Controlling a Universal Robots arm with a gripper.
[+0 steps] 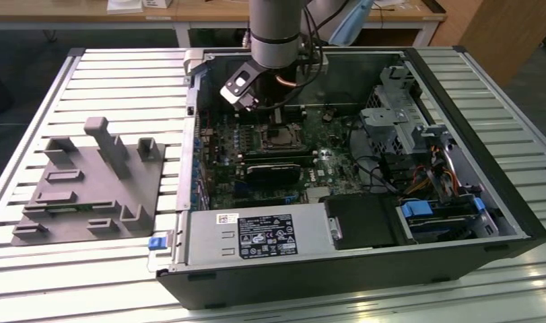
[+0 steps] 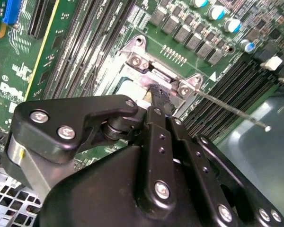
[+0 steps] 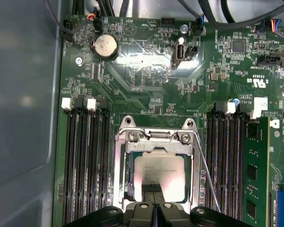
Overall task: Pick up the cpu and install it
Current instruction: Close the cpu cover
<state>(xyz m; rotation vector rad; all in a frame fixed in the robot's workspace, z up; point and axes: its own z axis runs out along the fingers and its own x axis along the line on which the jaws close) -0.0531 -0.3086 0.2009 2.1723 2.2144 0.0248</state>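
The cpu (image 3: 159, 177) sits in the socket frame (image 3: 154, 137) on the motherboard (image 3: 146, 85). The gripper (image 3: 154, 191) hangs right over it, fingers pressed together, holding nothing. Judgement: check the chip lies flat and square; avoid the thin latch wire (image 3: 206, 175).

behind the slatted desk

the ribbed metal desk (image 1: 93, 74) reflects pale light. beyond its far edge stands a wooden table (image 1: 210, 13) on white legs, over dark floor (image 1: 21, 60). a wooden cabinet (image 1: 506, 33) stands beside that table.
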